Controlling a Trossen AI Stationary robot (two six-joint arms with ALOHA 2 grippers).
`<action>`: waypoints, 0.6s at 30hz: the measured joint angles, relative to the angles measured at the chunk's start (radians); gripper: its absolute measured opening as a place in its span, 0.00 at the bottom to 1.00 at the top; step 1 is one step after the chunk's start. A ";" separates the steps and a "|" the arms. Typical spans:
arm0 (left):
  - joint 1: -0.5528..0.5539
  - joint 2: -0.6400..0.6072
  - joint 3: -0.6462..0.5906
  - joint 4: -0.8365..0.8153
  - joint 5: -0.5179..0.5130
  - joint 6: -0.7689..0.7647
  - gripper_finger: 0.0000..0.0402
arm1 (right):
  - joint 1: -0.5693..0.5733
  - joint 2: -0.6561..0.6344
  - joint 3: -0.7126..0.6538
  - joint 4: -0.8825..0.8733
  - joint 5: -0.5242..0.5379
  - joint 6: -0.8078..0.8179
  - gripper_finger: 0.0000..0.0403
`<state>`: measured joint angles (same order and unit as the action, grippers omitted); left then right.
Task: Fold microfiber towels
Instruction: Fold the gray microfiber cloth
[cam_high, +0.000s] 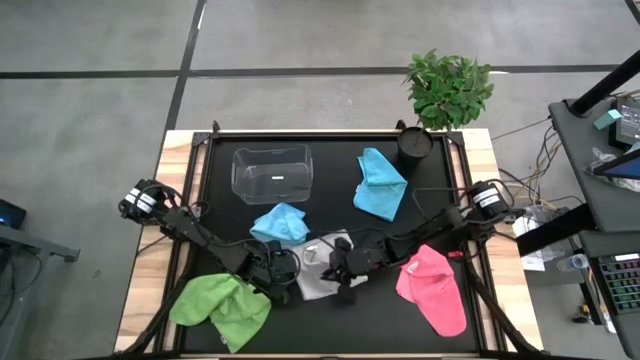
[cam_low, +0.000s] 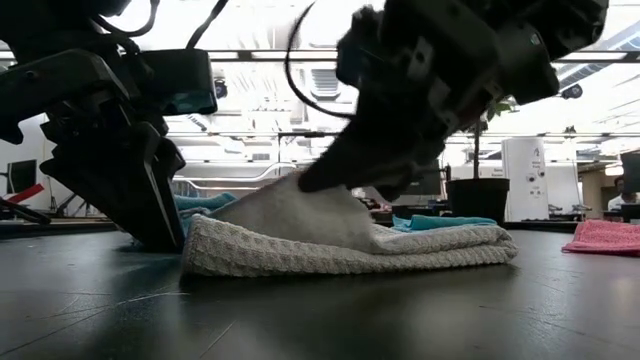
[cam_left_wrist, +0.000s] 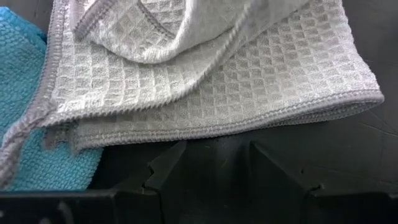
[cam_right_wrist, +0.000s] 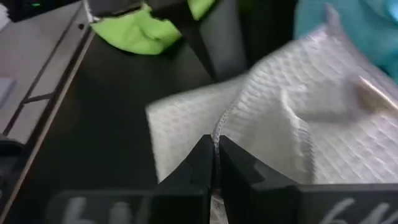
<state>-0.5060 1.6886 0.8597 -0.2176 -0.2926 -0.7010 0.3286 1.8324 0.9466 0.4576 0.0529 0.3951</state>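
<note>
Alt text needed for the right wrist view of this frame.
The right gripper, fingers shut, pinches a raised edge of the pale grey-white waffle-weave microfiber towel lying on the black table. Beyond it lie a crumpled lime green towel and part of a light blue towel.

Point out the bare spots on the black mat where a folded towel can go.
Free: the strip between the clear tub and the upper blue towel, and the front edge between the green towel and pink towel. Crowded: mid-front, where both hands meet at the grey-white towel beside the lower blue towel.
</note>
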 joint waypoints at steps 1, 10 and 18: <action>0.000 0.000 0.000 0.000 0.000 0.000 0.39 | 0.003 0.008 0.012 -0.003 -0.002 -0.006 0.02; 0.000 0.000 -0.001 0.001 0.000 0.000 0.39 | 0.021 0.123 0.146 -0.006 -0.019 -0.049 0.02; -0.001 0.000 -0.002 0.000 0.000 0.000 0.39 | 0.021 0.248 0.296 -0.049 -0.106 -0.066 0.02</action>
<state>-0.5068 1.6882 0.8577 -0.2174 -0.2924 -0.7006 0.3492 2.0801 1.2427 0.4089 -0.0532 0.3289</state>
